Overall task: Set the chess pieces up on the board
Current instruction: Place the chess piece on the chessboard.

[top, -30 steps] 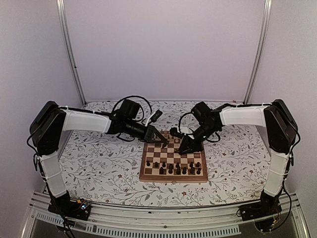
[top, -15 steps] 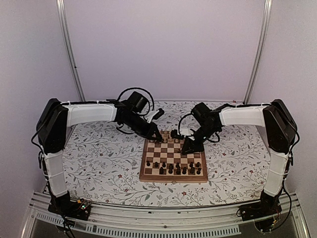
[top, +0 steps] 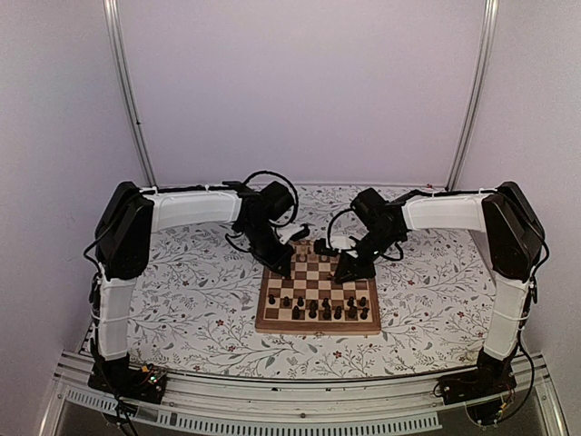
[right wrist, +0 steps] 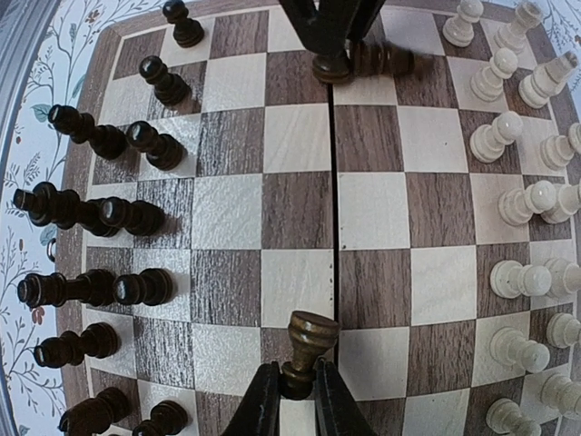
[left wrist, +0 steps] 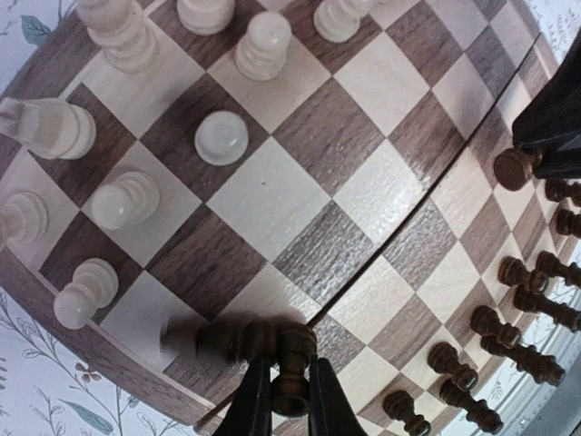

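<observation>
While the square wooden chessboard of dark brown and tan squares [top: 318, 328] lies flat on the floral-patterned table [top: 200, 300], each tool pinches one piece. The left tool [left wrist: 289, 404] is closed narrowly on a dark brown turned wooden piece [left wrist: 292, 354] near the board's left rim by the centre seam, its long axis in line with the fingers and its round foot toward the squares. The right tool [right wrist: 298, 386] grips a second dark brown piece [right wrist: 309, 334] near the middle of the board, slightly tilted, broad end pointing away from the wrist. The middle ranks between them lie bare. Nine pale cream turned pieces [left wrist: 222, 136] show in the left wrist view. The dark brown-black pieces [right wrist: 132, 216] crowd the near ranks, overlapping too much to count.
</observation>
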`<state>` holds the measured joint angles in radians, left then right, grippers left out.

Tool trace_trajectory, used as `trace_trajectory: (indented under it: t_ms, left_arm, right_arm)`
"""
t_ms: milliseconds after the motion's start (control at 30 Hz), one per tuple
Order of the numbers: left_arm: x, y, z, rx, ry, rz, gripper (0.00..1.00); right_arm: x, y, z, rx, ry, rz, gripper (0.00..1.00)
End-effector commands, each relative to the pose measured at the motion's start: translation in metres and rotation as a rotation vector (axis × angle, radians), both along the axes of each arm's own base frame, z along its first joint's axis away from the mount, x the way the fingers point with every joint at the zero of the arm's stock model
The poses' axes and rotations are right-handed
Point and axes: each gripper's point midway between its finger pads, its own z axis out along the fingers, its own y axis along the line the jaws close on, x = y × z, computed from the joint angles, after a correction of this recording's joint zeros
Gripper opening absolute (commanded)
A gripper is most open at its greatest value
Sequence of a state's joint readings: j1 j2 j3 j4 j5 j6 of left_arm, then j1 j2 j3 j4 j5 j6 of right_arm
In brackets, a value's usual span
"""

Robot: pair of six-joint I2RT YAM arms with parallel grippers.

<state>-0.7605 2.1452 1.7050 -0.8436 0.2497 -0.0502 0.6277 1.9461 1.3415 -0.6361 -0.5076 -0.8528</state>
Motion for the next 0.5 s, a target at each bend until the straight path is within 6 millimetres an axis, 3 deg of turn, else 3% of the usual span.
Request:
trace_trajectory:
  t_ms: [0,167,467]
  left_arm:
    - [-0.013,-0.003,-0.005,0.064,0.009,-0.056,0.13]
    - [-0.009,-0.007,0.006,0.055,-0.032,-0.052,0.30]
    - [0.005,-0.019,0.074,-0.119,-0.163,-0.021,0.35]
  right_arm:
    - [0.000,-0.002,0.013,0.017,-0.019,0.005,0.14]
    - [-0.001,-0.001,0.016,0.023,-0.014,0.006,0.14]
    - [-0.002,0.005,0.036,0.065,-0.006,0.010,0.14]
